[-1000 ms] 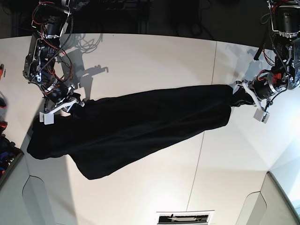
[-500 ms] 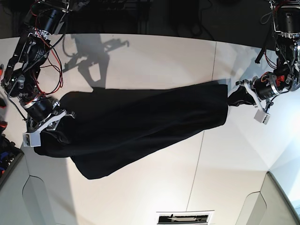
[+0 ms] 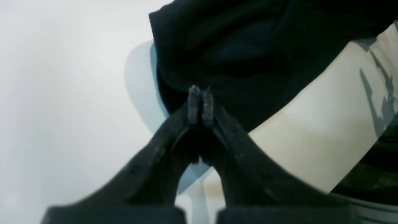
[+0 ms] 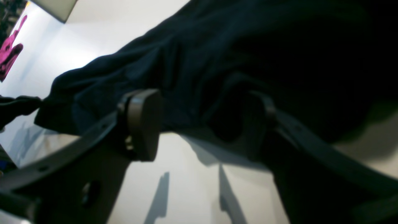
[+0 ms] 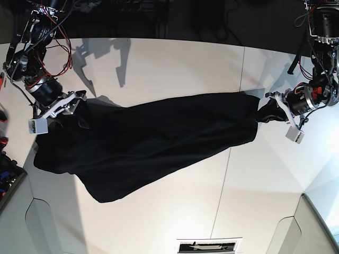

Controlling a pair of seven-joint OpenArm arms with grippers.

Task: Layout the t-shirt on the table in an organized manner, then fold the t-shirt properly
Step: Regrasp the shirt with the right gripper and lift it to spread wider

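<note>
The black t-shirt [image 5: 159, 143] lies stretched in a long band across the white table [image 5: 175, 69], plain side up. At the right of the base view, my left gripper [image 5: 271, 108] is shut on the shirt's bunched right end. The left wrist view shows its fingertips [image 3: 194, 104] pressed together against the dark cloth [image 3: 248, 56]. My right gripper [image 5: 74, 106] hovers over the shirt's left end with its jaws wide apart. In the right wrist view the pads [image 4: 143, 124] stand far apart, and the cloth [image 4: 217, 56] lies beyond them, unheld.
A thin seam line [image 5: 233, 148] crosses the table. A slotted vent [image 5: 209, 246] sits at the near edge. Red and blue items [image 5: 4, 169] lie off the left side. A pink object [image 4: 11, 46] shows far off. Beyond the table's far edge it is dark.
My right gripper has opened and let go of the shirt's left end, then risen. That end has settled on the table. The left gripper has kept its hold.
</note>
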